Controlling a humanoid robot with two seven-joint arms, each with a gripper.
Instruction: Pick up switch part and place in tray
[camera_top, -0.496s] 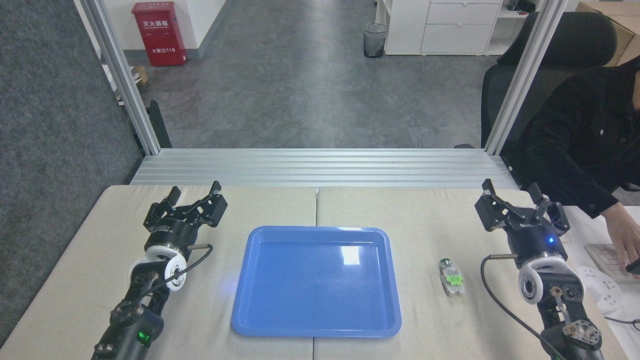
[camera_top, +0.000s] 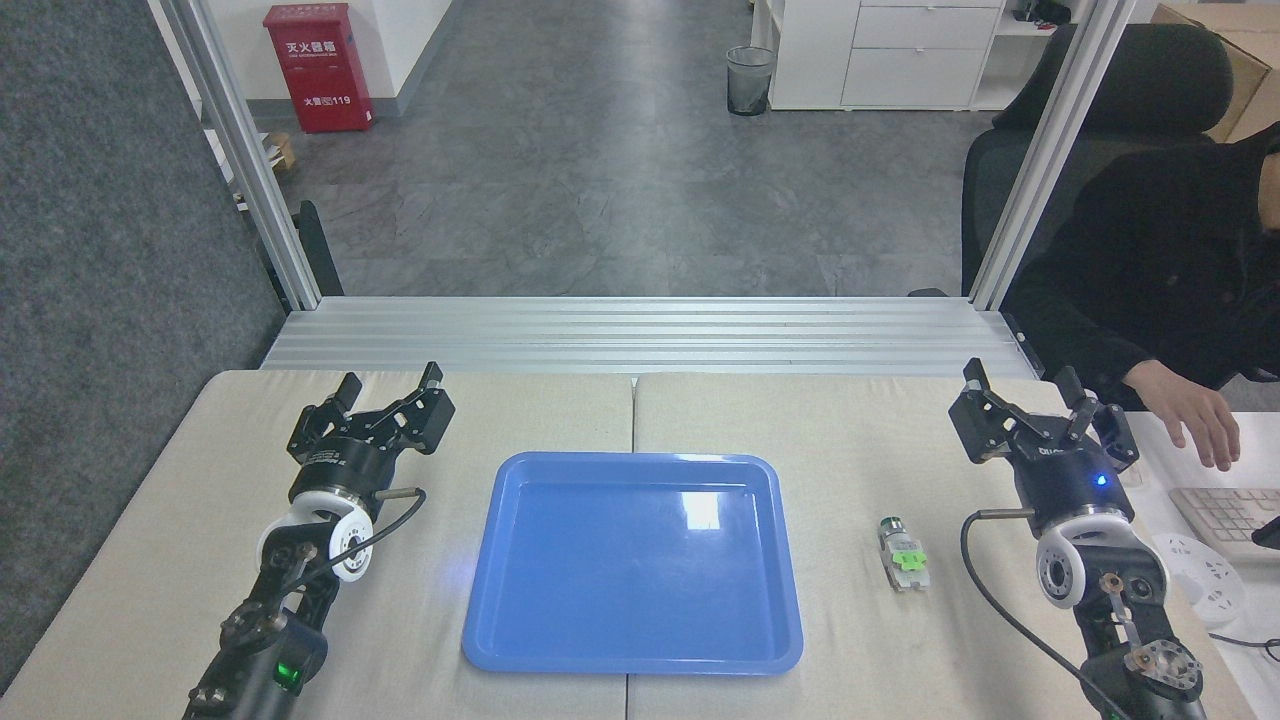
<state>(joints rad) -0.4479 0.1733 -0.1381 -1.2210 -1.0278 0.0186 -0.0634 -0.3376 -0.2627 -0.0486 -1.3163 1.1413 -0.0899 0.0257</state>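
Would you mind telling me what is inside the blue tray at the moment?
Nothing lies in the tray; its glossy blue floor shows only a light reflection. The switch part sits on the table to its right, apart from the rim. The table surface under the tray is covered and cannot be seen.

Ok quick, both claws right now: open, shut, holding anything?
Left claw: open, empty, left of the tray.
Right claw: open, empty; the switch part lies on the table, between it and the tray.
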